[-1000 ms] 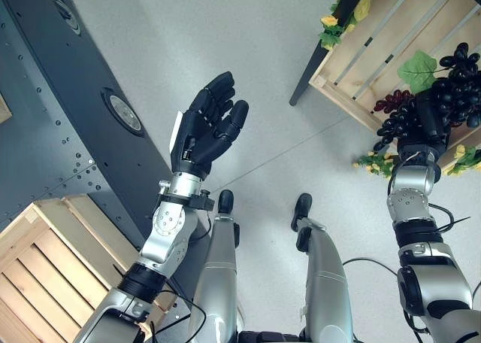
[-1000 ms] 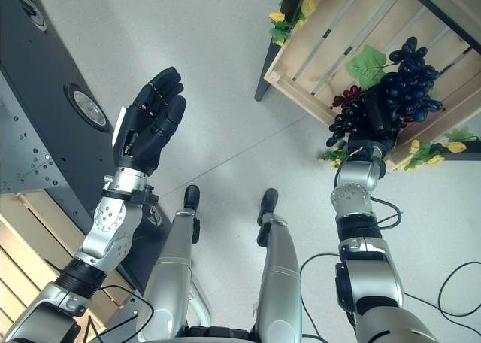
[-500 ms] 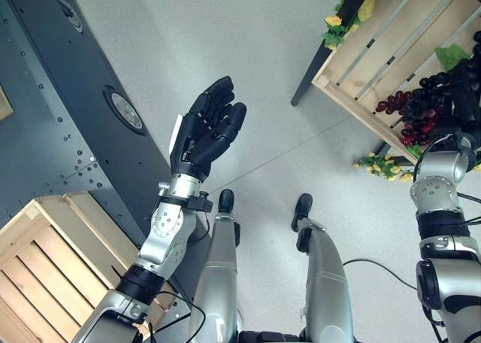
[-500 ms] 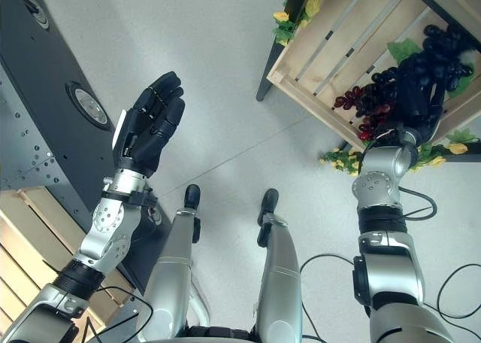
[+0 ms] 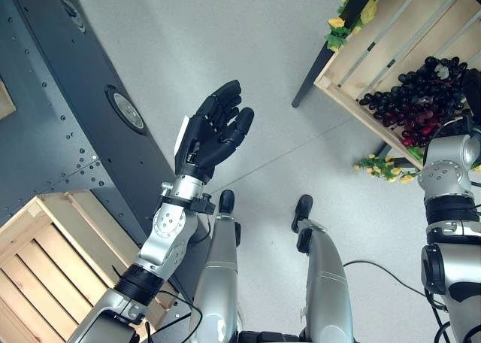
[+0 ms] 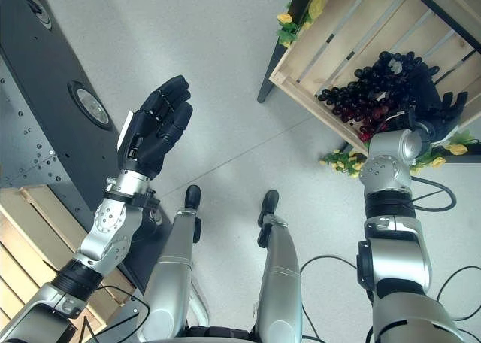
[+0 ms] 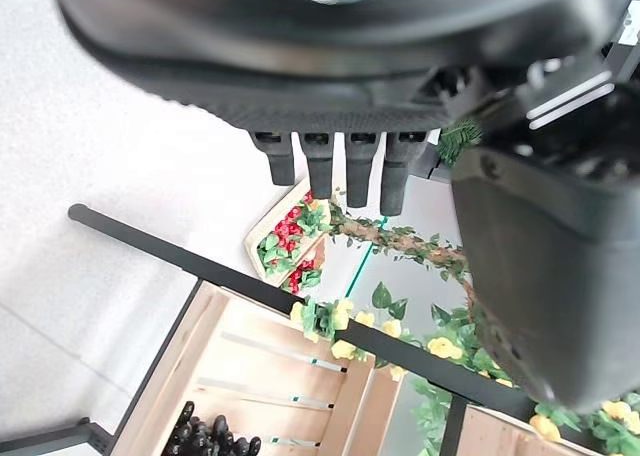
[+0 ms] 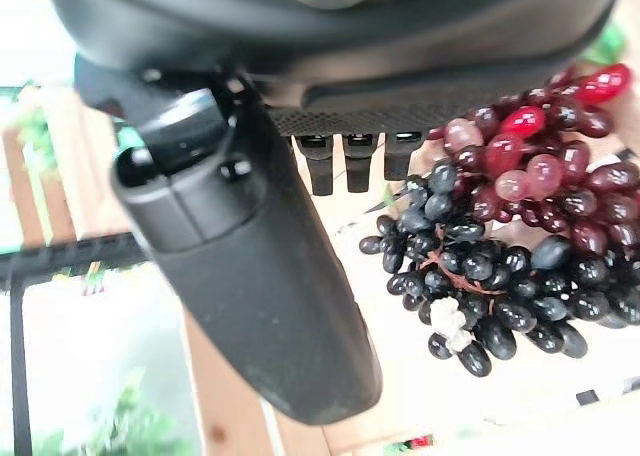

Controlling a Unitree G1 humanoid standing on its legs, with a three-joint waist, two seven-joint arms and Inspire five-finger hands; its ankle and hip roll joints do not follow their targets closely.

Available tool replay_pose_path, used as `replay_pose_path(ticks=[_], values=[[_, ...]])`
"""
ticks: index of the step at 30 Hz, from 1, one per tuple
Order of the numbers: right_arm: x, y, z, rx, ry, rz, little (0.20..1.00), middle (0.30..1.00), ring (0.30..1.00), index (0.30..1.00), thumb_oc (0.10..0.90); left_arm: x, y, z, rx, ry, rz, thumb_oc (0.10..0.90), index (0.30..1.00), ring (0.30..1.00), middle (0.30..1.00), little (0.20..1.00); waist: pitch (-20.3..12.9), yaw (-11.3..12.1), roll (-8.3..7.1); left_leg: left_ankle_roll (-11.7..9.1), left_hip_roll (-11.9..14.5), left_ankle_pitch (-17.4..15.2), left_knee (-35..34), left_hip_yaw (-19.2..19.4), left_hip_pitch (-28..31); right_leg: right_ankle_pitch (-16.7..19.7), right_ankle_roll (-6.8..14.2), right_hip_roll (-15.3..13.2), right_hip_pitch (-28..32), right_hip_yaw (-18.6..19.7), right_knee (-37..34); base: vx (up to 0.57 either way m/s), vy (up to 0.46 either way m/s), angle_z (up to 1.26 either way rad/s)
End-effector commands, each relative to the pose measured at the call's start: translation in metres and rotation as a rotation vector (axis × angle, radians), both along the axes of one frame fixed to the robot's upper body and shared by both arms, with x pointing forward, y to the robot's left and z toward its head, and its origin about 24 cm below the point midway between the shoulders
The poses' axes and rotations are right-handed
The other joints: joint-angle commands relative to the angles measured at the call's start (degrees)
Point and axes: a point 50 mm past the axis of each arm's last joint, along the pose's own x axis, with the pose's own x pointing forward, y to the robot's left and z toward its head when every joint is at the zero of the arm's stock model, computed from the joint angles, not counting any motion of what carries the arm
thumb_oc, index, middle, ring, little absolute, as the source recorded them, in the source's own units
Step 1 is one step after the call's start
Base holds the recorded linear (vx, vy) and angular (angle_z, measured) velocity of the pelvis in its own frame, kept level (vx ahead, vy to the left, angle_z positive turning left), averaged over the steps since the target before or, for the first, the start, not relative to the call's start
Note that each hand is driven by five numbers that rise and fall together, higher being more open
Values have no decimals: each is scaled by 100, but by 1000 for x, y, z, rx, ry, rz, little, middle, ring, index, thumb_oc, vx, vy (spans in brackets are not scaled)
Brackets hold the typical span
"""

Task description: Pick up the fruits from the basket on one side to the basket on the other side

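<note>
A bunch of dark grapes (image 5: 428, 83) and a bunch of red grapes (image 5: 409, 121) lie together on the slats of the wooden crate (image 5: 376, 34) at the upper right. Close up they show as black grapes (image 8: 490, 286) and red grapes (image 8: 545, 171). My right hand (image 6: 438, 106) is just beside them over the crate, with straight fingers (image 8: 345, 161) and nothing in it. My left hand (image 5: 214, 136) is held up open above the floor at centre left, palm bare. A second wooden crate (image 5: 45, 256) sits at the lower left.
A dark grey metal panel (image 5: 60, 80) with round fittings runs along the left. A black stand leg (image 5: 319, 65) props the right crate, which is trimmed with yellow flowers (image 5: 342, 23) and more yellow flowers (image 5: 383, 166). A further crate of red fruit (image 7: 290, 248) stands behind.
My right hand carried the grapes further into the right crate and opened; the bunches now lie on the slats free of it. The left hand barely moved.
</note>
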Motion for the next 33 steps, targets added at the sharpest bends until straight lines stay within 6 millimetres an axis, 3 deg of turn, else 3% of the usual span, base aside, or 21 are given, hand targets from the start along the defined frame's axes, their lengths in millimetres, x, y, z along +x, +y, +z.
replay_pose_path(ticks=[1, 4, 6, 7, 12, 18, 24, 27, 30, 33], values=[[-14, -17, 57, -363, -13, -67, 900, 900, 900, 900, 800, -20, -17, 53, -76, -271, -124, 800, 900, 900, 900, 900, -82, 21, 157, 593, -446, 226, -439, 173, 94, 94, -346, 257, 544, -435, -158, -15, 37, 0], [-10, -4, 53, -443, 6, 0, 900, 900, 900, 900, 800, -21, -16, 55, -77, -285, -118, 800, 900, 900, 900, 900, -82, 1, 124, 608, -454, 260, -492, 190, 143, 110, -362, 281, 600, -453, -203, -20, 42, 1], [-10, 6, 39, -475, 32, 37, 900, 900, 900, 900, 800, -22, -16, 57, -76, -298, -102, 800, 900, 900, 900, 900, -82, -29, 79, 620, -441, 217, -547, 201, 291, 84, -341, 306, 753, -441, -275, -25, 40, 2], [-11, 7, 40, -488, 29, 32, 900, 900, 900, 900, 800, -22, -16, 58, -74, -305, -100, 800, 900, 900, 900, 900, -82, -37, 70, 626, -447, 253, -568, 200, 273, 112, -346, 304, 737, -448, -293, -22, 40, 1], [-23, 46, 50, -730, -26, -16, 900, 900, 900, 900, 800, -24, -13, 61, -83, -333, -52, 800, 900, 900, 900, 900, -82, -102, -32, 628, -414, 246, -700, 259, 626, 109, -300, 348, 1107, -421, -456, -28, 74, -1], [-37, 83, 45, -961, -62, -54, 900, 900, 900, 900, 800, -26, -9, 62, -90, -358, 3, 800, 900, 900, 900, 900, -82, -144, -140, 638, -388, 282, -1063, 351, 1267, 165, -199, 373, 1744, -343, -888, -29, 103, -1], [-52, 107, 18, -1046, -95, -69, 900, 900, 900, 900, 800, -27, 1, 56, -101, -340, 66, 800, 900, 900, 900, 900, -105, -138, -180, 626, -377, 358, -1643, 408, 2149, 324, -38, 231, 2574, -238, -1497, 3, 149, 1], [-63, 110, 5, -1135, -84, -100, 900, 900, 900, 900, 800, -31, 6, 49, -103, -318, 98, 800, 900, 900, 900, 900, -325, -140, -194, 634, -380, 405, -2024, 472, 2506, 458, 99, 116, 2890, -220, -1871, 10, 193, 0], [-69, 119, -8, -1119, -143, 125, 900, 900, 900, 900, 800, -33, 9, 39, -93, -284, 119, 800, 900, 900, 900, 900, -579, -102, -204, 667, -441, 396, -2307, 510, 2800, 606, 222, -30, 3119, -202, -2136, 10, 201, 6], [-74, 131, -33, -1047, -213, 483, 900, 900, 900, 900, 800, -35, 14, 27, -73, -237, 124, 800, 900, 900, 900, 900, -865, -39, -248, 676, -484, 397, -2578, 526, 3104, 795, 319, -191, 3410, -197, -2439, 73, 153, 6]])
